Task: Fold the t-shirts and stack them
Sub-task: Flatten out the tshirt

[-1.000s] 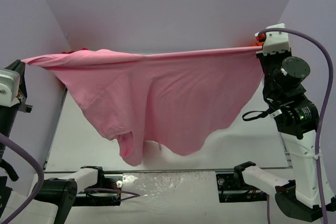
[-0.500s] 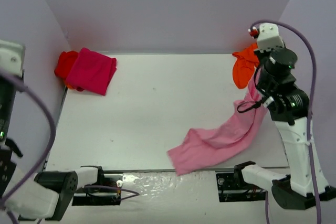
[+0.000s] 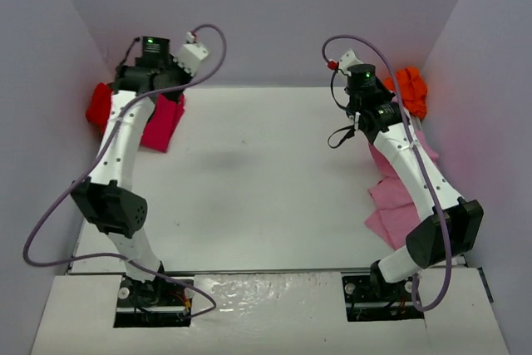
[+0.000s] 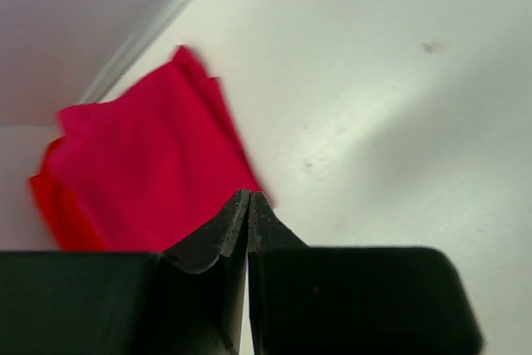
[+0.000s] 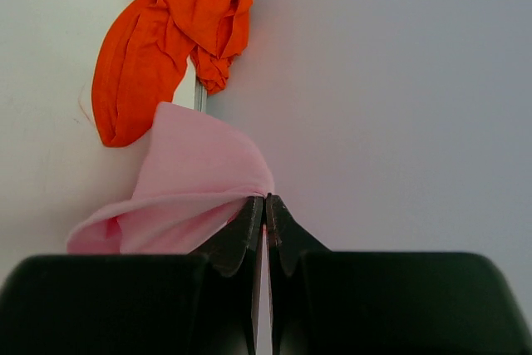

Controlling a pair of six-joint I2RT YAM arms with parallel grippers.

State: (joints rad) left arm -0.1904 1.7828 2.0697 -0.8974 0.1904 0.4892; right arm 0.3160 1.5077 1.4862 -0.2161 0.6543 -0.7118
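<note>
My left gripper's fingers are pressed flat together with nothing between them, hanging above the magenta t-shirt. It lies folded in the table's far left corner, its long side running along the wall, on top of the red t-shirt, which shows only as a rim. My right gripper's fingers are also squeezed together, and seem to nip a fold of the light pink t-shirt that arches up to their tips. From above, it trails as a long rumpled band along the right wall toward my base. The orange t-shirt lies crumpled in the far right corner, just beyond it.
</note>
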